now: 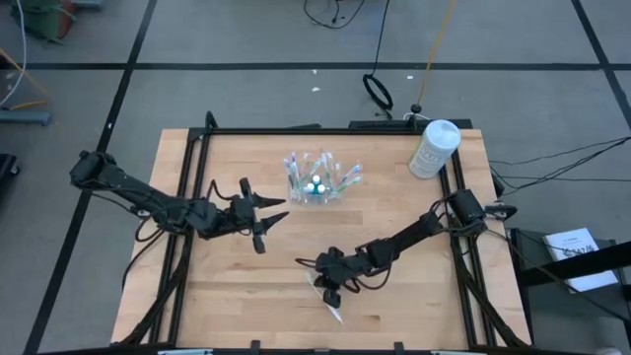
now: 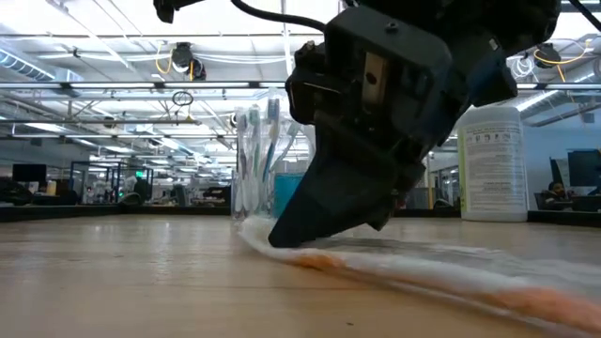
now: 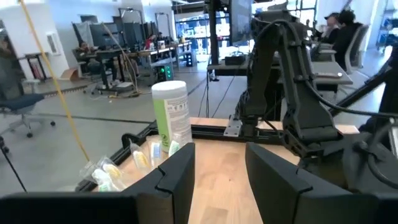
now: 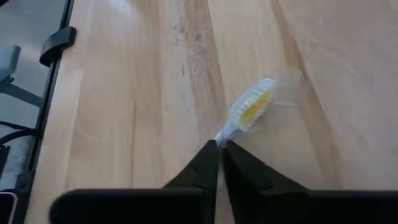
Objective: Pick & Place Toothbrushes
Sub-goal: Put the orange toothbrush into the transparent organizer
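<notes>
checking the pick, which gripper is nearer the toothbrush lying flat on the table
Right. The right gripper has its fingers shut on the toothbrush at the table's near edge; the left gripper hangs open, well away beside the cup.

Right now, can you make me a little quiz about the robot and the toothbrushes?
1. True or false: the right gripper is shut on the toothbrush lying on the table.
2. What holds the other toothbrushes? A) a clear cup B) a drawer C) the left gripper
3. Fill in: the left gripper hovers with its fingers ____.

Key: 1 true; 2 A, the clear cup near the white canister; 3 open.
</notes>
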`<control>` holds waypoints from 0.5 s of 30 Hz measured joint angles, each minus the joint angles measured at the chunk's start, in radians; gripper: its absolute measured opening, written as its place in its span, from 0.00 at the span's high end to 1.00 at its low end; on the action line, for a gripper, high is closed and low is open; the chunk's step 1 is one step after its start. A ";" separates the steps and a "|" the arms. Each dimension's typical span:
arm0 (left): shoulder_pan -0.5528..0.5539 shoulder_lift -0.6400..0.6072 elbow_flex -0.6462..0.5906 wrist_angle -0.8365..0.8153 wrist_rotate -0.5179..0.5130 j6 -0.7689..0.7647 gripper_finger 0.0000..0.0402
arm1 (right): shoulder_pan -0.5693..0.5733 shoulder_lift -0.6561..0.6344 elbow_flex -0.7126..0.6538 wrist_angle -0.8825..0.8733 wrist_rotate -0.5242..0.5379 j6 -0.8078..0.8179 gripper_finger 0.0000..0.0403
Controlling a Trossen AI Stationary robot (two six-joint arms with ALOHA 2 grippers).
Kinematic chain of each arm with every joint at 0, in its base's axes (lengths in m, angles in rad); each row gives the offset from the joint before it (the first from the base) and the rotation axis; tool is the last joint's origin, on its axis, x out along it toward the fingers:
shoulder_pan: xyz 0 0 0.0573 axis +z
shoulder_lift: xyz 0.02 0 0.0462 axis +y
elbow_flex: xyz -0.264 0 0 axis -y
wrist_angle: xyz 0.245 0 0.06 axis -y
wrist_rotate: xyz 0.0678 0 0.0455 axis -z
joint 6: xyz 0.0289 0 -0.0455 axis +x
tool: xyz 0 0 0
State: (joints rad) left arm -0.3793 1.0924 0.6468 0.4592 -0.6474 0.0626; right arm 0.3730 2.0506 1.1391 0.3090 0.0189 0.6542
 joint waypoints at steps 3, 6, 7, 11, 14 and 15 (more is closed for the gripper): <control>-0.022 -0.012 0.000 -0.002 -0.012 0.080 0.63 | -0.009 -0.002 -0.001 0.018 0.003 -0.024 0.98; -0.051 -0.044 0.000 0.010 -0.069 0.196 0.63 | -0.024 -0.045 -0.002 -0.015 0.030 -0.048 0.99; -0.059 -0.054 0.000 0.010 -0.100 0.228 0.63 | -0.031 -0.061 -0.002 -0.016 0.051 -0.065 0.99; -0.100 -0.100 0.000 0.006 -0.258 0.305 0.63 | -0.043 -0.162 -0.002 -0.082 0.189 -0.152 1.00; -0.131 -0.132 0.000 -0.015 -0.379 0.334 0.63 | -0.045 -0.252 -0.001 -0.127 0.354 -0.235 1.00; -0.139 -0.139 0.000 -0.028 -0.422 0.336 0.63 | -0.044 -0.278 -0.001 -0.131 0.423 -0.271 1.00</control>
State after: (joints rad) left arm -0.5178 0.9531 0.6468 0.4316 -1.0698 0.3988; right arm 0.3286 1.7722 1.1378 0.1778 0.4418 0.3835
